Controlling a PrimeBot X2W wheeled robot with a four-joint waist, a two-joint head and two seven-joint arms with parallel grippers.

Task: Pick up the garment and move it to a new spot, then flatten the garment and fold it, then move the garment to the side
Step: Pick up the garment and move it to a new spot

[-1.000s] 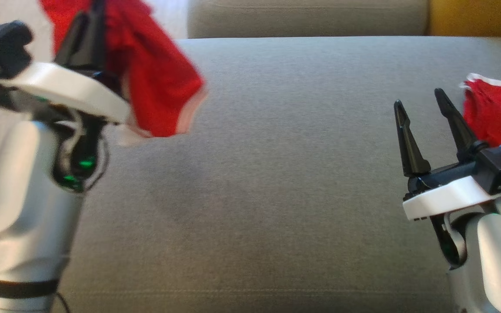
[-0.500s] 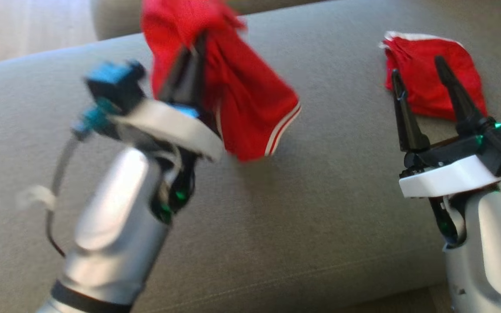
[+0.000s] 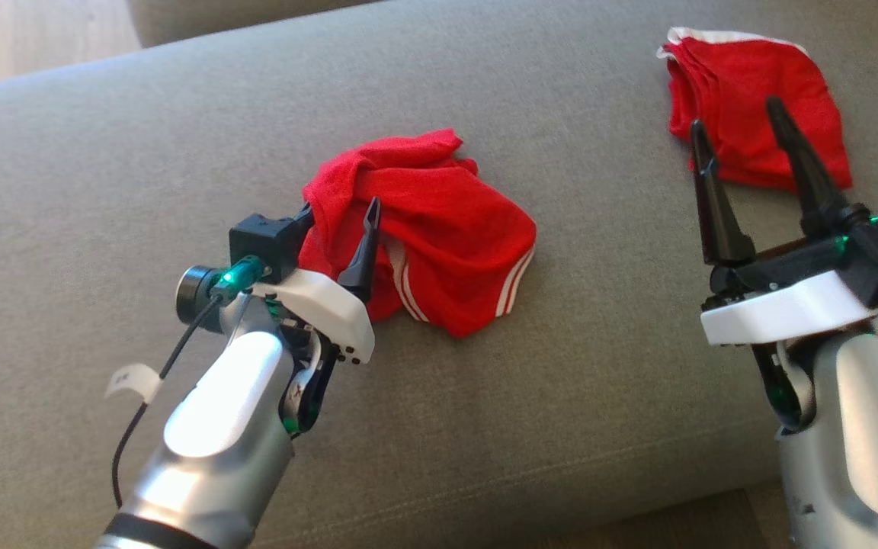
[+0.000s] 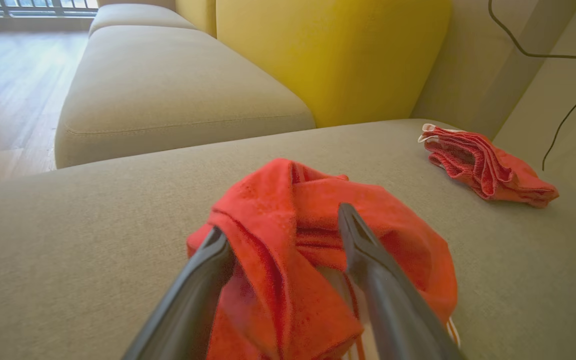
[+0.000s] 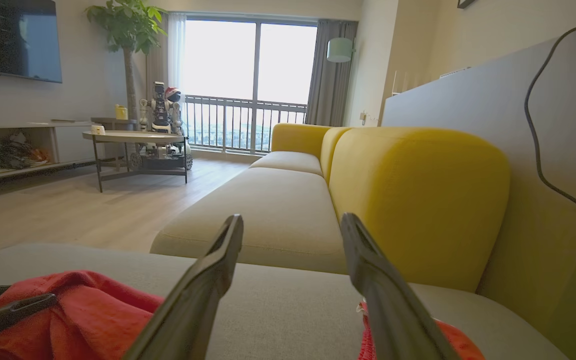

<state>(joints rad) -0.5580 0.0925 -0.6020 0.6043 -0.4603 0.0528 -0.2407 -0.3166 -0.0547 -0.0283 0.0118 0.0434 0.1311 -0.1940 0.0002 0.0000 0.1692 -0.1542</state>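
The grey seat cushion [image 3: 561, 396] of the sofa spreads wide below me, and a yellow back cushion [image 4: 333, 55] stands behind it. The red garment [image 3: 447, 229] lies crumpled near the middle of the seat, white stripes showing along its near hem. A second red garment [image 3: 751, 84], folded, rests well apart at the far right of the same cushion. My left gripper [image 3: 340, 207] sits low at the crumpled garment's left edge, its fingers spread apart with a bunched fold lying loose between them, not pinched. My right gripper [image 3: 735, 114] hovers above the seat near the folded piece, fingers wide apart and holding nothing
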